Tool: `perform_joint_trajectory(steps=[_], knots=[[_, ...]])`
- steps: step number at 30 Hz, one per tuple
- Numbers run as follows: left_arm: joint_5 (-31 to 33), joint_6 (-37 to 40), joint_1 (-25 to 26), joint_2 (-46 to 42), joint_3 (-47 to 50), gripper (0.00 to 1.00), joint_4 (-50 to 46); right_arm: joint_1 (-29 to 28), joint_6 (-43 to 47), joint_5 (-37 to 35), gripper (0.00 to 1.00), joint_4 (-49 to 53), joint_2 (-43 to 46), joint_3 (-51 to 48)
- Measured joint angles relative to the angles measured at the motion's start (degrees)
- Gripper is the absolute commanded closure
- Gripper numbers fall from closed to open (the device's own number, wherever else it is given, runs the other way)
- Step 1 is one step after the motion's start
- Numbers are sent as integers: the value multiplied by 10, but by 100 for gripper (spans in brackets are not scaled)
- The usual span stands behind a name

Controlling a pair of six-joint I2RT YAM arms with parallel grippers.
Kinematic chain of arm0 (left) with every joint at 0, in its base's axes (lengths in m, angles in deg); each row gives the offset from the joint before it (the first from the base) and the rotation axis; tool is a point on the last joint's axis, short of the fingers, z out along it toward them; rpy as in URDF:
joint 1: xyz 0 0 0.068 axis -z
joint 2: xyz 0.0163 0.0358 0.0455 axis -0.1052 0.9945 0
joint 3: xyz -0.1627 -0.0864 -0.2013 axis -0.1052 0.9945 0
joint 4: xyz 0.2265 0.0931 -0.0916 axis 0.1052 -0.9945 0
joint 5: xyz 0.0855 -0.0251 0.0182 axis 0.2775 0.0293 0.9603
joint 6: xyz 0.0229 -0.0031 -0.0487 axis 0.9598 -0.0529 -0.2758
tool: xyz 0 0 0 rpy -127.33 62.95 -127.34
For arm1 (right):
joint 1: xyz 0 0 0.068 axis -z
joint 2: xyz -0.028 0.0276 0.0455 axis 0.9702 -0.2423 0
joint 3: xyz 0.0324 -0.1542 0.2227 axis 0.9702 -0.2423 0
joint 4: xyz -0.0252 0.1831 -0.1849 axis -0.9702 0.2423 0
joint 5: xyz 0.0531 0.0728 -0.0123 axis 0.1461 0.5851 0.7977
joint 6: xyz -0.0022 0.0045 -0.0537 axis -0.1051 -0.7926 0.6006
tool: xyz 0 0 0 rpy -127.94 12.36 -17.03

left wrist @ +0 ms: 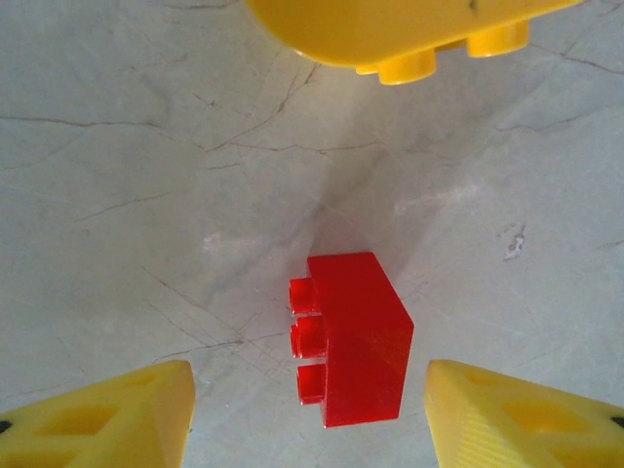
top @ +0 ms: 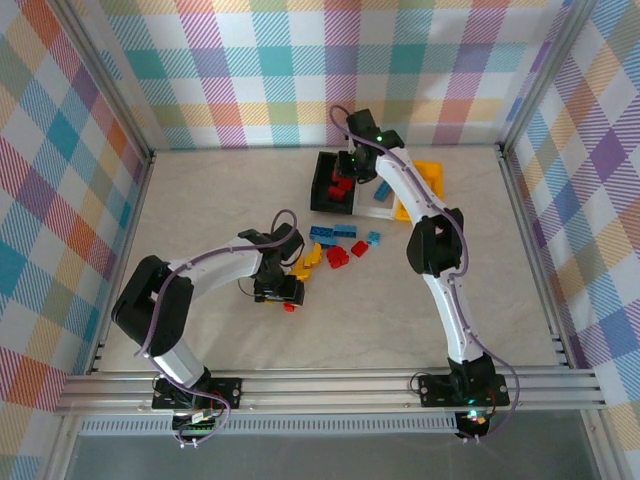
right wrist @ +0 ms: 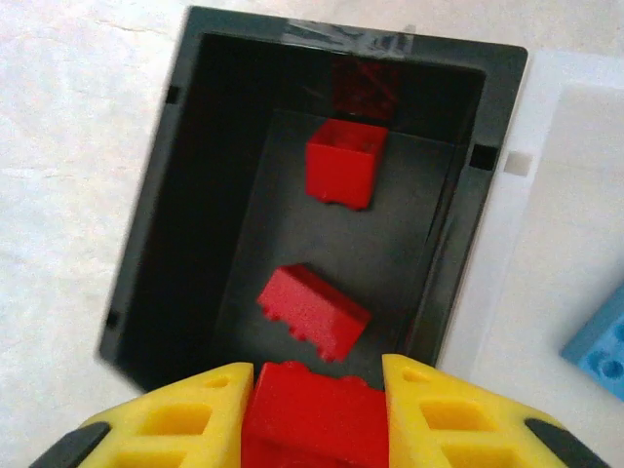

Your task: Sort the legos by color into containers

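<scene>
A red lego (left wrist: pixel 356 341) lies on its side on the table between my left gripper's (left wrist: pixel 310 419) yellow fingers (left wrist: pixel 117 419), with a gap on each side; that gripper (top: pixel 283 295) is open. A yellow lego (left wrist: pixel 390 29) lies just beyond it. My right gripper (right wrist: pixel 317 409) is shut on a red lego (right wrist: pixel 317 419) and hangs over the near end of the black container (right wrist: pixel 156 195), which holds two red legos (right wrist: pixel 344 161) (right wrist: pixel 314 312). In the top view the right gripper (top: pixel 352 170) is above the black container (top: pixel 322 190).
A white container (right wrist: pixel 546 244) with a blue lego (right wrist: pixel 600 346) in it stands right of the black one, and a yellow-orange container (top: pixel 430 180) farther right. A pile of blue, red and yellow legos (top: pixel 338 248) lies mid-table. Checked walls enclose the table.
</scene>
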Motion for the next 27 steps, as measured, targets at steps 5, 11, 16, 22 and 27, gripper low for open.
perform_joint_trajectory(steps=[5, 11, 16, 22, 27], knots=[[-2, 2, 0, 20, -18, 44, 0, 0, 1, -8, 45, -61, -15, -5], [-4, 14, 0, 32, -30, 51, 0, 0, -3, -7, 38, -97, -15, -5], [-4, 19, 0, 43, -30, 57, 1, 0, -16, 9, 37, -92, 11, -24], [-9, 29, 0, 54, -24, 71, 5, -1, -24, 18, 37, -83, 129, -124], [-15, 32, 0, 54, -22, 83, 6, -1, -24, 18, 35, -79, 261, -235]])
